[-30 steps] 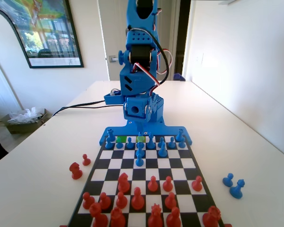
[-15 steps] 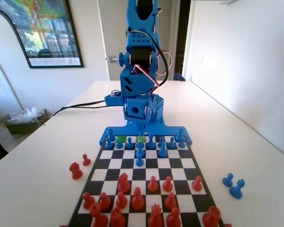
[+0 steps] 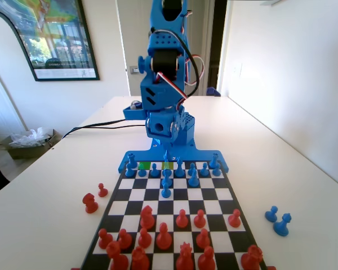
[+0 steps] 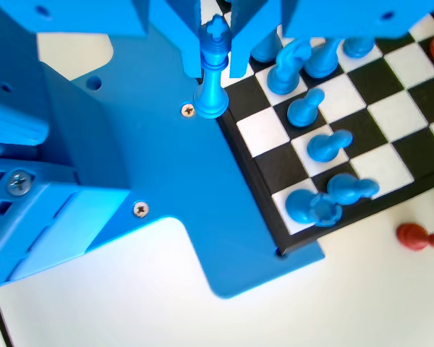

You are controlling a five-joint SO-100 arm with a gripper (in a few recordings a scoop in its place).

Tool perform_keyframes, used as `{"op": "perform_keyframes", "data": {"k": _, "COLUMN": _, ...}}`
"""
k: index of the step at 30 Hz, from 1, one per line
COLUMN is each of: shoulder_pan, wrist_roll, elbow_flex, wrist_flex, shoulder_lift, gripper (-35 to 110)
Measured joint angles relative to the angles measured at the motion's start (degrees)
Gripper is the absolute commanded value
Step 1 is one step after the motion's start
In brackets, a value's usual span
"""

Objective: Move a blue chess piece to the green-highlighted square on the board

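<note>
You have the blue chess piece (image 4: 213,72) pinched between the 2 jaws of the gripper (image 4: 215,54), which close on its upper stem just under the cross-shaped top. Its base hangs over the blue rim at the edge of the board (image 4: 275,155), so the pickup looks done and the carry and set-down are what is left. In the fixed view the green-highlighted square (image 3: 145,166) lies in the board's far row, two squares to the left of a paler yellow-green square (image 3: 168,165). In the wrist view the jaws' upper parts are cut off at the top edge, and you cannot see the green square there. How high the piece hangs above the board is hard to judge.
</note>
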Motion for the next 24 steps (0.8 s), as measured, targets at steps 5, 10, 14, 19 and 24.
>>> {"op": "perform_keyframes", "data": {"k": 5, "shoulder_pan": 4.0, "wrist_roll": 0.0, "elbow_flex": 0.0, "wrist_flex": 0.0, "shoulder_lift": 0.1, "gripper": 1}}
{"op": "perform_keyframes", "data": {"k": 10, "shoulder_pan": 8.3, "wrist_roll": 0.0, "elbow_flex": 0.0, "wrist_flex": 0.6, "shoulder_lift": 0.1, "gripper": 1}}
{"op": "perform_keyframes", "data": {"k": 14, "shoulder_pan": 11.5, "wrist_roll": 0.0, "elbow_flex": -1.1, "wrist_flex": 2.3, "shoulder_lift": 0.1, "gripper": 1}}
{"op": "perform_keyframes", "data": {"k": 19, "shoulder_pan": 14.4, "wrist_roll": 0.0, "elbow_flex": -2.6, "wrist_flex": 3.9, "shoulder_lift": 0.1, "gripper": 1}}
{"op": "perform_keyframes", "data": {"k": 24, "shoulder_pan": 14.2, "wrist_roll": 0.0, "elbow_flex": -4.0, "wrist_flex": 3.8, "shoulder_lift": -0.3, "gripper": 1}}
